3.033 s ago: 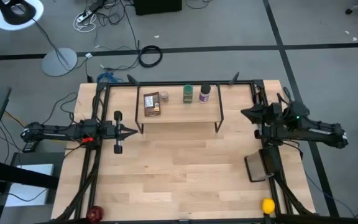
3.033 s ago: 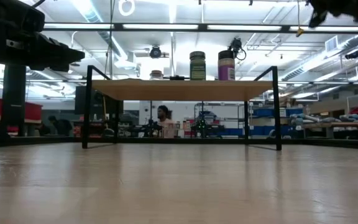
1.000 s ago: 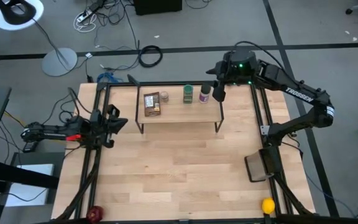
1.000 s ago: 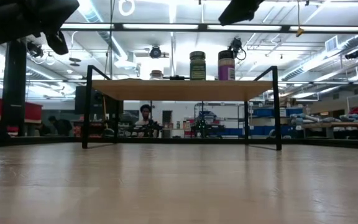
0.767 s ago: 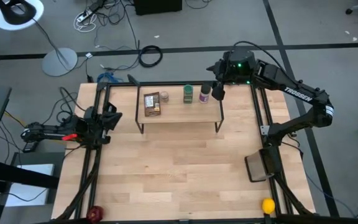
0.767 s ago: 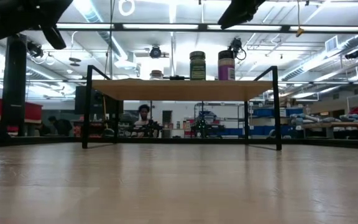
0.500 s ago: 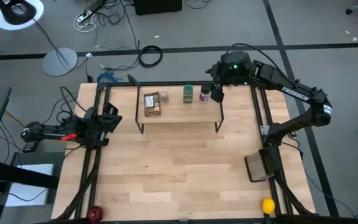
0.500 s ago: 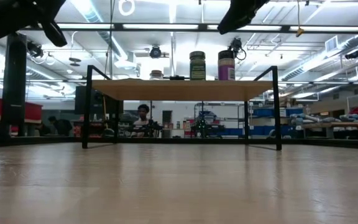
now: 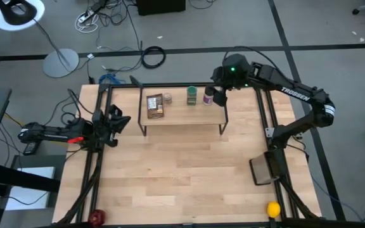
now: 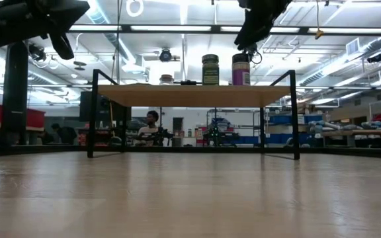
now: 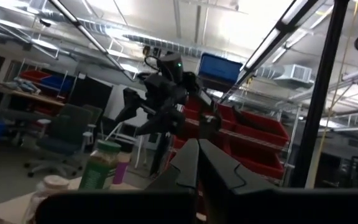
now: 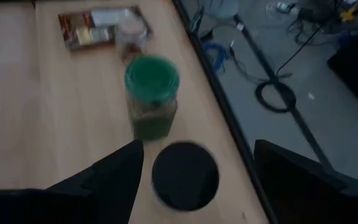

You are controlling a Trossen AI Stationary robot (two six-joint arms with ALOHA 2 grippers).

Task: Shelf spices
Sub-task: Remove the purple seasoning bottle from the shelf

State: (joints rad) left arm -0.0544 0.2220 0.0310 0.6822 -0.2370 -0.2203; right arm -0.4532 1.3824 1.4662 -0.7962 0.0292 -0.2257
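The shelf (image 9: 182,118), a wooden board on black legs, stands at the table's far middle. On it from left to right rest a brown-orange packet (image 9: 154,105), a green-lidded jar (image 9: 191,95) and a dark-lidded purple-labelled jar (image 9: 208,96). A tiny pale-capped jar (image 12: 132,31) stands beside the packet. My right gripper (image 12: 199,149) hovers open above the dark-lidded jar (image 12: 185,175), one finger on either side, clear of it (image 10: 241,69). My left gripper (image 9: 118,120) is shut and tilted upward at the table's left edge.
A yellow ball (image 9: 272,209) lies at the near right corner, a dark flat pad (image 9: 262,171) by the right rail and a red thing (image 9: 97,218) at the near left. Black frame rails run along both sides. A person (image 10: 152,123) sits in the room beyond.
My right gripper has sunk and tipped further down toward the dark-lidded jar, drifting a little toward the table's left. The jars and packet have stayed where they were.
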